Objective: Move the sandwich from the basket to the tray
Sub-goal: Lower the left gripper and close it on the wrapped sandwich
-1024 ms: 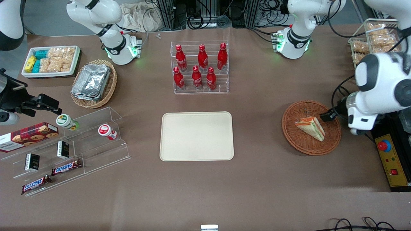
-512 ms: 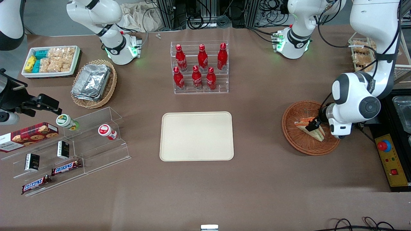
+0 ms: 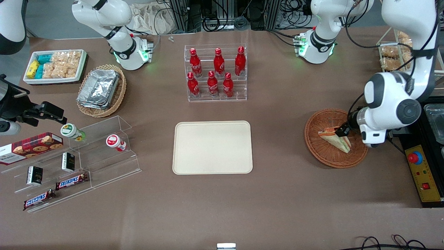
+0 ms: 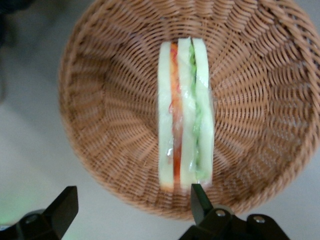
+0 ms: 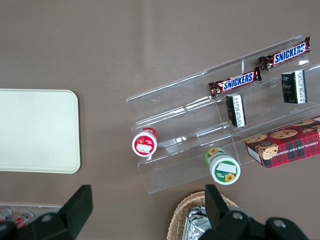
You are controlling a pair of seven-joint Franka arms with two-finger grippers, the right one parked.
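The sandwich (image 3: 335, 139), a pale wedge with orange and green layers, lies in the reddish-brown wicker basket (image 3: 322, 156) toward the working arm's end of the table. My left gripper (image 3: 343, 131) hovers over the basket's rim, just above the sandwich's thick end. The left wrist view looks straight down on the sandwich (image 4: 185, 115) standing on edge in the basket (image 4: 95, 115). There my gripper (image 4: 132, 202) is open wide: one fingertip (image 4: 197, 195) overlaps the sandwich's end and the other hangs over bare table outside the rim. The cream tray (image 3: 212, 147) lies bare at the table's middle.
A rack of red bottles (image 3: 215, 73) stands farther from the camera than the tray. A yellow control box with a red button (image 3: 420, 170) sits beside the basket. An acrylic shelf of snacks (image 3: 74, 163), a tan basket of foil containers (image 3: 101, 89) and a white bin (image 3: 54, 66) lie toward the parked arm's end.
The left arm lowered over the basket and the gripper came closer to the sandwich. In the last half second it drew back slightly toward the basket's rim. The sandwich has not moved.
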